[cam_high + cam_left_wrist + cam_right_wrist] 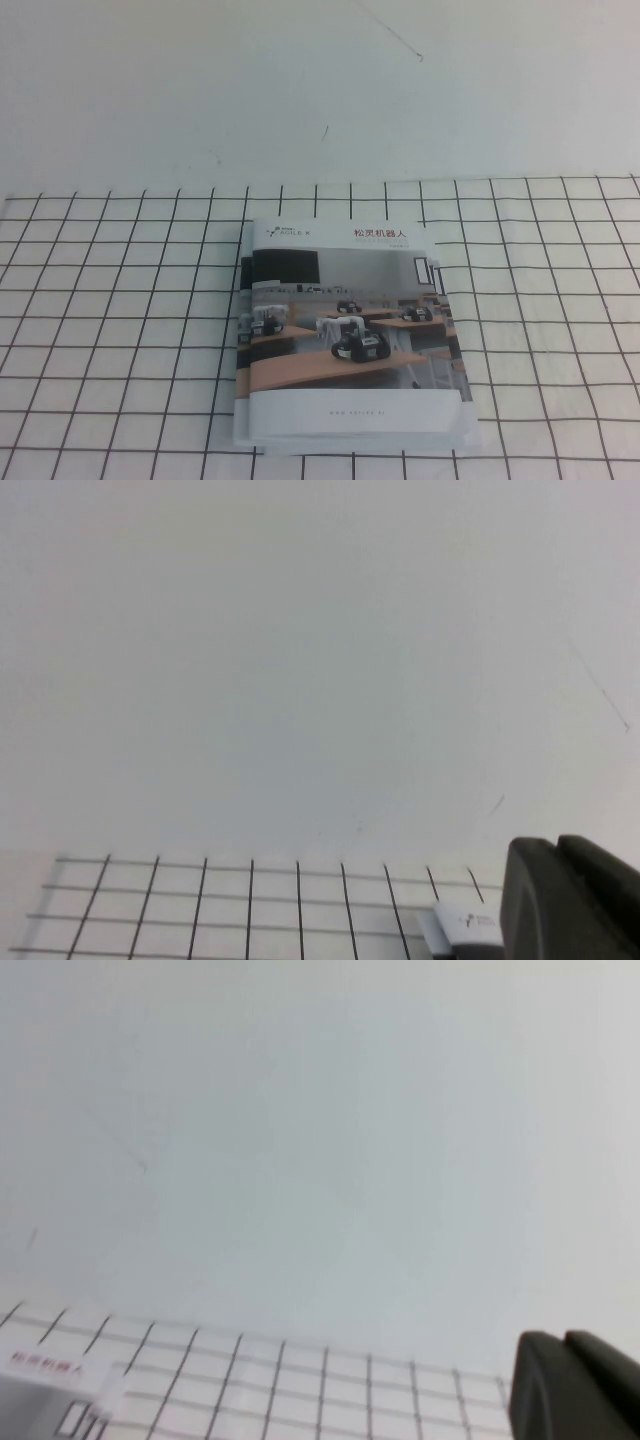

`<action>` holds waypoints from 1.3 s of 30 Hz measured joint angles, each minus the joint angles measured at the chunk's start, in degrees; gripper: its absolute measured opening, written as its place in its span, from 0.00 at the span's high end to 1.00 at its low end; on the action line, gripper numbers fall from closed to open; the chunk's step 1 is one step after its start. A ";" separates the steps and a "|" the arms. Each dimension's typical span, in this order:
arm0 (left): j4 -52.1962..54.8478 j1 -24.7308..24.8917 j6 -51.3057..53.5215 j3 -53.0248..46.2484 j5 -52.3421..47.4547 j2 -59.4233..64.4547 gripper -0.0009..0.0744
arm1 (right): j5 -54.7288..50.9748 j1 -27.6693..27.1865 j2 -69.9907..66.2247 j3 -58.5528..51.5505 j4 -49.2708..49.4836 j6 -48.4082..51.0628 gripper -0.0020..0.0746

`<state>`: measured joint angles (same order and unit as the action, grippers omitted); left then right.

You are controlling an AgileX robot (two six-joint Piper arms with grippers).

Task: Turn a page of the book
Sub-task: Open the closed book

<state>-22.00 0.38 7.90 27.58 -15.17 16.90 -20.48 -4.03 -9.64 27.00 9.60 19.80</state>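
Note:
The book (pixel 350 335) lies closed on the grid mat, cover up. The page (pixel 340 300) on top shows small robots on wooden desks under a Chinese title and lies flat. Neither arm shows in the high view. In the left wrist view my left gripper (pixel 558 858) is a pair of dark fingers pressed together, apart from the book's corner (pixel 465 923). In the right wrist view my right gripper (pixel 563 1348) looks the same, shut and empty, far from the book's corner (pixel 55 1395).
Similar booklets lie under the book, showing only edge strips at its left (pixel 242 310) and front (pixel 370 443). The white mat with black grid lines (pixel 120 330) covers the near half of the table. Plain white surface (pixel 300 90) lies beyond.

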 joint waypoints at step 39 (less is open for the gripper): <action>-35.37 18.53 30.18 22.59 -6.79 80.28 0.99 | -13.82 7.04 -69.76 12.79 54.10 48.29 0.98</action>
<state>-57.37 18.91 38.08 50.17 -21.96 97.18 -34.30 3.01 -79.40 39.79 63.70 68.09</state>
